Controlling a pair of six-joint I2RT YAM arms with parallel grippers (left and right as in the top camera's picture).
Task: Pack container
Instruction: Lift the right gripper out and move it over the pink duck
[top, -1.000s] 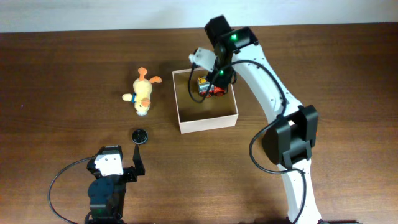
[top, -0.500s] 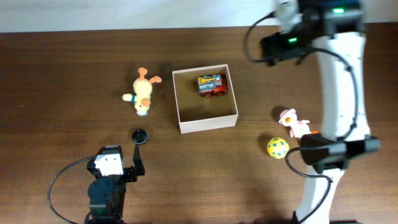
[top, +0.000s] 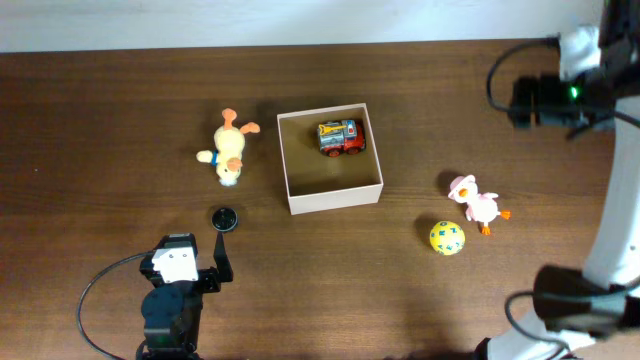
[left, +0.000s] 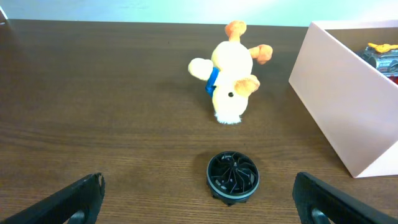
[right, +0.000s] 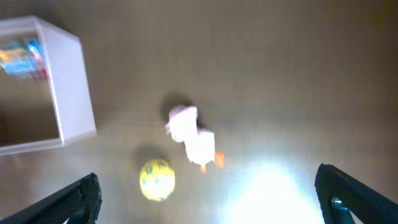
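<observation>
The container (top: 335, 199), a square shallow cardboard box with white outer walls and a brown inside, stands on the table (top: 100, 120) a little above the middle of the overhead view. Inside it, in the far right corner, lies 1 toy truck (top: 340, 137) in red, blue and yellow; the other part of the box floor is bare.

To the left of the container, near it but not touching, lies a yellow plush duck (top: 230, 152) with orange feet and a blue band. Below the duck there is a small black round part (top: 225, 218) with ribs like a fan.

To the right of the container, well apart from it, lie 2 more toys: a pink and white duck (top: 477, 203) with orange feet, and just beside it, lower left, a yellow ball (top: 447, 237) with coloured spots.

The left hand (left: 198, 200) is low over the table, in front of the black round part, and its 2 fingers are wide apart and hold nothing. The right hand (right: 206, 186) is high above the pink duck and the ball. Its view is blurred, but its fingers are also wide apart with nothing between them.
</observation>
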